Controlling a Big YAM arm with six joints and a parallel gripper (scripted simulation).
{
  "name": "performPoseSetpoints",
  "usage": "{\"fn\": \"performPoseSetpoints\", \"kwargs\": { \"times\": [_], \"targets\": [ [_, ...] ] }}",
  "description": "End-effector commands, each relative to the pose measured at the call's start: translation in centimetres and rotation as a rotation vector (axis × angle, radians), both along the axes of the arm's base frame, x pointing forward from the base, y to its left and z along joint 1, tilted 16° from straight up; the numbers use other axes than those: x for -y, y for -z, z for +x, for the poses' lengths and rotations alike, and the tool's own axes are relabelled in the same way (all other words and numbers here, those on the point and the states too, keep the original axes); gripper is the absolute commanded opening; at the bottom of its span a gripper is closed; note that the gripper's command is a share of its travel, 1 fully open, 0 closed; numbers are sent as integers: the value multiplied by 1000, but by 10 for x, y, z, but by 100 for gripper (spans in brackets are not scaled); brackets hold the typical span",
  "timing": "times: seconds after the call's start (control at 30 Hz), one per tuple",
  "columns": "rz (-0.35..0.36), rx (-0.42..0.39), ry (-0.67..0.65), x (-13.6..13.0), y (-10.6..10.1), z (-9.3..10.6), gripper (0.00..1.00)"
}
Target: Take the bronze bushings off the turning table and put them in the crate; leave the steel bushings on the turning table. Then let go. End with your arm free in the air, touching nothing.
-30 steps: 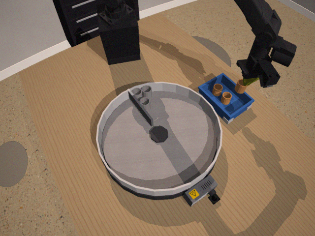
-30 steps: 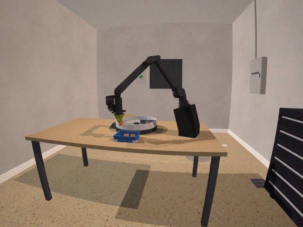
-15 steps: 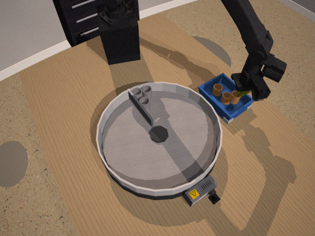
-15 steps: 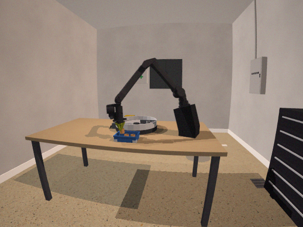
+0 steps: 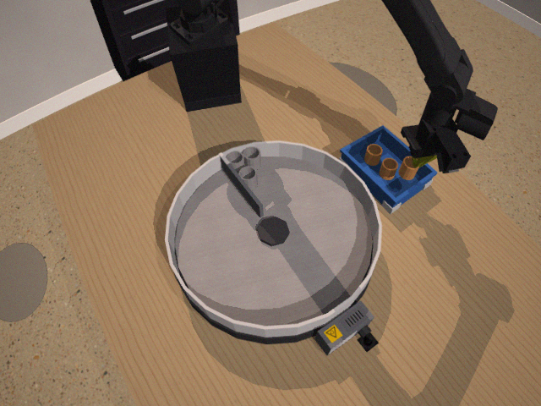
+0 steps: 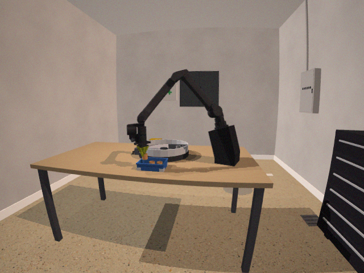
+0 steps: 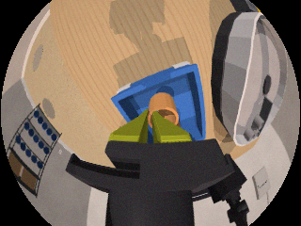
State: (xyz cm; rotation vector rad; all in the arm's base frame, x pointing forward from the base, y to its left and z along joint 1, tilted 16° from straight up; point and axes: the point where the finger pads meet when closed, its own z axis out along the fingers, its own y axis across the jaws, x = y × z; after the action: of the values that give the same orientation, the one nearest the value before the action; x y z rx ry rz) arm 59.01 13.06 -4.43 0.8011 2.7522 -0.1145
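Nearby, turntable (image 5: 273, 334) (image 6: 167, 152) (image 7: 229, 61) beside crate (image 5: 371, 185) (image 6: 152, 167) (image 7: 199, 101).

From my exterior feed I see plain grey walls (image 6: 235, 49) meeting a speckled tan floor (image 6: 111, 249). A black drawer cabinet (image 5: 144, 30) (image 6: 347, 176) stands beyond the wooden table's (image 5: 109, 218) (image 6: 88, 158) right edge, shadows spreading beneath its dark legs.

In the top view, the crate (image 5: 368, 182) (image 6: 152, 167) (image 7: 201, 104) sits at the turning table's (image 5: 168, 236) (image 6: 167, 152) (image 7: 229, 61) 2 o'clock, the pedestal (image 5: 207, 74) (image 6: 224, 147) at 11. Three steel bushings (image 5: 254, 161) (image 7: 256, 127) stand inside the rim at 11, beside the divider (image 5: 241, 185). Two bronze bushings (image 5: 373, 155) (image 6: 159, 162) are in the crate; a third (image 5: 408, 169) (image 6: 144, 156) (image 7: 162, 104) is between the fingertips (image 5: 423, 161) (image 6: 142, 150), toward its 3.
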Motion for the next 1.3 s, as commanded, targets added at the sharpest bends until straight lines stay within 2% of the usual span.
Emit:
{"fn": "performPoseSetpoints", "kwargs": {
  "times": [0.0,0.77,0.9,1.27],
  "targets": [
    [14,60,-18,-8,-26,20,0],
    [14,59,-18,-8,-26,20,0],
    [8,37,-20,-7,-13,6,0],
    [9,37,-22,-11,-9,2,0]
  ]
}}
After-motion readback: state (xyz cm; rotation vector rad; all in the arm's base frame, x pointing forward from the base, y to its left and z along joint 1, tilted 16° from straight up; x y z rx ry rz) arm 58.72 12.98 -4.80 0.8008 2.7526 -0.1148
